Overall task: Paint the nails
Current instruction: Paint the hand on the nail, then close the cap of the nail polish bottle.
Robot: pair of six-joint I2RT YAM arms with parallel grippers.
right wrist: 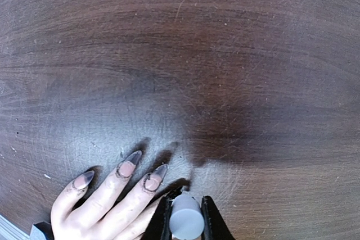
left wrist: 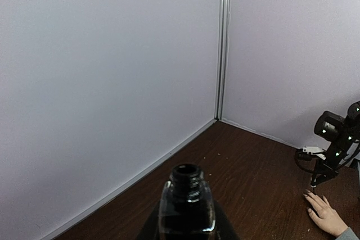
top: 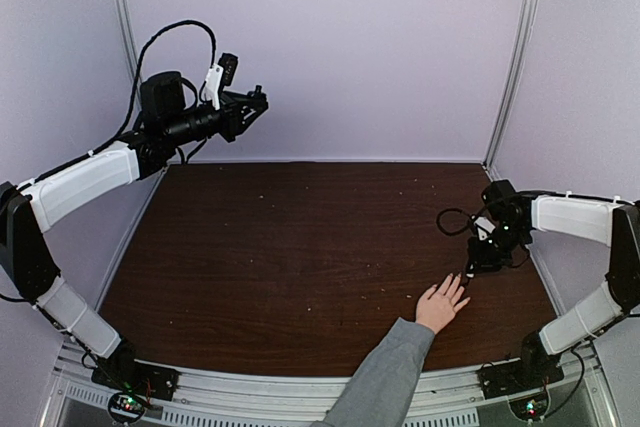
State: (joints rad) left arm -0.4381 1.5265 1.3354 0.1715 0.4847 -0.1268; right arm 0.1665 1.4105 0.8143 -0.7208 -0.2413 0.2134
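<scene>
Got the right claw (top: 470,269) clenched on a little grey round-topped cap (right wrist: 186,223), pointing down, low over the tabletop (top: 300,247) on the right side. Just beside it, up and to the left in the wrist view, the nails (right wrist: 133,160): three long pointy ones on show, dark toward the tips, pinkish near the base, the closest sitting right next to the claw's fingers (right wrist: 163,217). Can't tell whether anything under the cap actually touches a nail, all hidden from here. Attached to a hand (top: 441,304) lying flat with fingers spread, grey sleeve (top: 385,377) coming in from the near edge, fingertips aimed at the claw. Way over on the far left, the left claw (top: 258,100) up high in the air, clamped around a dark bottle (left wrist: 187,206) with an open neck. Well apart from the hand and nails.
</scene>
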